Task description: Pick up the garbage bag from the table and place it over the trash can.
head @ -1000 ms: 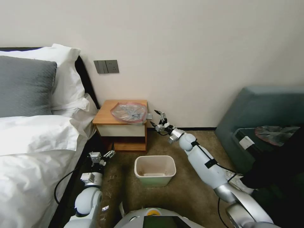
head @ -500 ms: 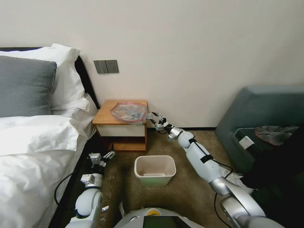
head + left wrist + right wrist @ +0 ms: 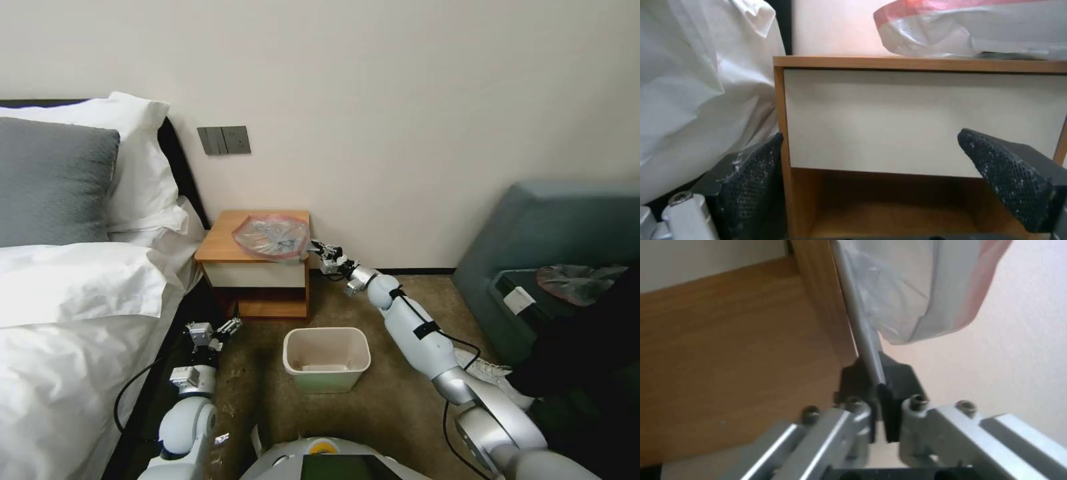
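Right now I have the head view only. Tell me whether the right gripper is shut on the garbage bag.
Observer: Yes. In the right wrist view the right gripper is shut on a thin grey flap of the garbage bag that sticks out past the side of the table.
Operator: Report the left gripper.
Observer: In the left wrist view the left gripper is open and holds nothing. It faces the white drawer front.
Operator: Check the bag's front edge.
Observer: In that same view its pink-rimmed edge lies right at the tabletop's front lip.
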### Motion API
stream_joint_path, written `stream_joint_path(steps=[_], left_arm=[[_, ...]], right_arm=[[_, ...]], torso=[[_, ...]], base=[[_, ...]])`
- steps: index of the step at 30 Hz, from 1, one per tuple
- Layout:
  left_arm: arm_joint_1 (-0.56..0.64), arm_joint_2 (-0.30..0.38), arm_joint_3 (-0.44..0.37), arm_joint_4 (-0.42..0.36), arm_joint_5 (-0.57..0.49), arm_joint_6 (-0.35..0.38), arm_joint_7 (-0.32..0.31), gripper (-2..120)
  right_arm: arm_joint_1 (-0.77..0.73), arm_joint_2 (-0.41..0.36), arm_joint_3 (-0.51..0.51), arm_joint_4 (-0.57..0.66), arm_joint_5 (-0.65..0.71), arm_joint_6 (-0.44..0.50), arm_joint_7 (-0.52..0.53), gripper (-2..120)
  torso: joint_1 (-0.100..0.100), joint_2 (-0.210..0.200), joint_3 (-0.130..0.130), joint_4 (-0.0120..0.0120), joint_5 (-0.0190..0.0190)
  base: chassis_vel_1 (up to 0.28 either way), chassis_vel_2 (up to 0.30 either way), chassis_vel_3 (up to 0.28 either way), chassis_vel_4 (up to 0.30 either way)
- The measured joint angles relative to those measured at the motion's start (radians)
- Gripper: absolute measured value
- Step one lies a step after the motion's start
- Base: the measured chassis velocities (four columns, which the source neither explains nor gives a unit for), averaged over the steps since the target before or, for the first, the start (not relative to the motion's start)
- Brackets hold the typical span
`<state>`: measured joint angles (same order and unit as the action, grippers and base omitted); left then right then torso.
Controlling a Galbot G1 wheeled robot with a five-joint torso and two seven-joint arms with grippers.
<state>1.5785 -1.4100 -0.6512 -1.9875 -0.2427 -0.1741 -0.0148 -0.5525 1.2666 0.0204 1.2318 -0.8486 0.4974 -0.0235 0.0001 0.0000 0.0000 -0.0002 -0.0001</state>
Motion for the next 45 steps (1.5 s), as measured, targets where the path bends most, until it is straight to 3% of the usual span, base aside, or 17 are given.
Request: stream_joint_path(steps=[13,16,21,25,45], left_arm=[[0.001,0.001,0.007,0.004,0.012,-0.004,-0.001,100],[-0.003,0.000,-0.008,0.026,0.025,-0.019,-0.001,100],[-0.007,0.003,-0.029,0.044,0.025,-0.031,-0.001,100],[-0.015,0.010,-0.070,0.065,0.012,-0.042,-0.001,100],[-0.039,0.003,-0.130,0.094,-0.040,-0.042,-0.013,100]], right_arm=[[-0.021,-0.016,0.003,0.048,0.038,-0.021,-0.002,0],[-0.055,-0.044,-0.022,0.103,0.192,-0.095,-0.007,0],[-0.091,-0.073,-0.046,0.170,0.304,-0.160,-0.007,0],[-0.184,-0.111,-0.063,0.304,0.431,-0.198,0.013,0],[-0.570,-0.162,0.058,0.574,0.427,-0.161,-0.006,0]], torso=[[0.000,0.000,0.000,0.0003,0.0001],[0.000,0.000,0.000,0.0001,0.0001],[0.000,0.000,0.000,0.0000,-0.0001],[0.000,0.000,0.000,0.0001,0.0000],[0.000,0.000,0.000,0.0000,0.0001]], base=[[0.000,0.000,0.000,0.000],[0.000,0.000,0.000,0.000],[0.000,0.000,0.000,0.000],[0.000,0.000,0.000,0.000],[0.000,0.000,0.000,0.000]])
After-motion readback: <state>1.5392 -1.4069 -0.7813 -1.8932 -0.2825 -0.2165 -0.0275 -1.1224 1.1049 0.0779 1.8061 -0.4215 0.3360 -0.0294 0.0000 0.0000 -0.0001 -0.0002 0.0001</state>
